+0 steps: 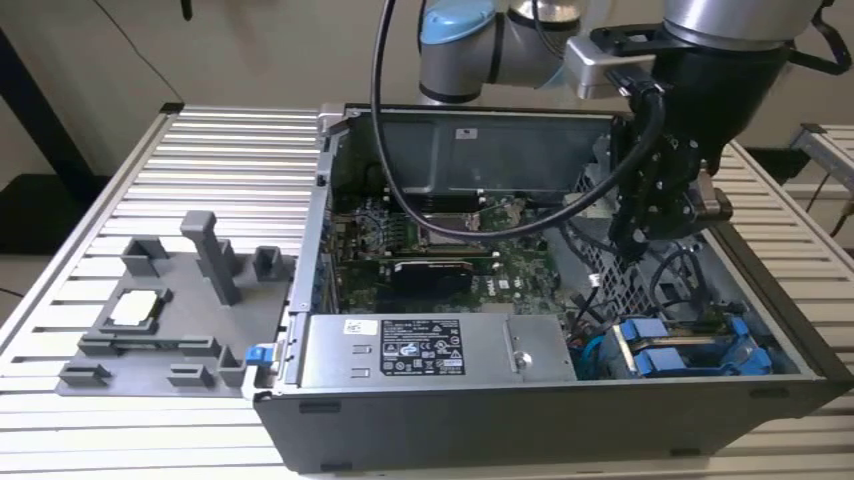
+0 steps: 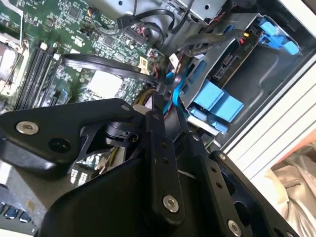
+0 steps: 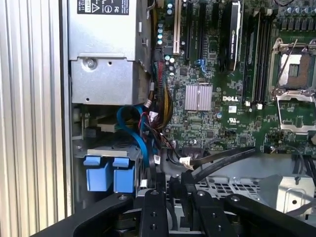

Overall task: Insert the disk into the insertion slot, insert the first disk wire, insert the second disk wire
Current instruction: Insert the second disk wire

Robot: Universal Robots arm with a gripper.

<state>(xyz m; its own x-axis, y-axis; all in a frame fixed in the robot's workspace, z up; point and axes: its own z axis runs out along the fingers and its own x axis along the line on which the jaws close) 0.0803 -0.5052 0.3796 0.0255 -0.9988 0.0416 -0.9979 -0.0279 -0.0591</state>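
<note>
The disk's bright blue carrier (image 1: 667, 355) (image 2: 213, 98) (image 3: 108, 174) sits inside the insertion slot (image 1: 603, 288), the grey drive bay at the case's front corner on the exterior view's right. My gripper (image 1: 654, 232) (image 2: 157, 104) (image 3: 173, 181) hangs inside the open case just behind that bay. A blue wire (image 2: 174, 91) (image 3: 132, 129) curves from the bay past the gripper's tip. Two flat black wires (image 2: 108, 66) (image 3: 219, 157) with a white tag (image 3: 186, 161) end right at the tip. Whether it touches any wire is hidden by its own body.
The motherboard (image 1: 441, 250) (image 3: 207, 54) fills the case floor, and the grey labelled power-supply box (image 1: 420, 350) (image 3: 106, 59) stands beside the bay. A grey fixture (image 1: 174, 310) lies on the slatted table at the exterior view's left. A thick black hose (image 1: 380, 110) trails from the arm over the case.
</note>
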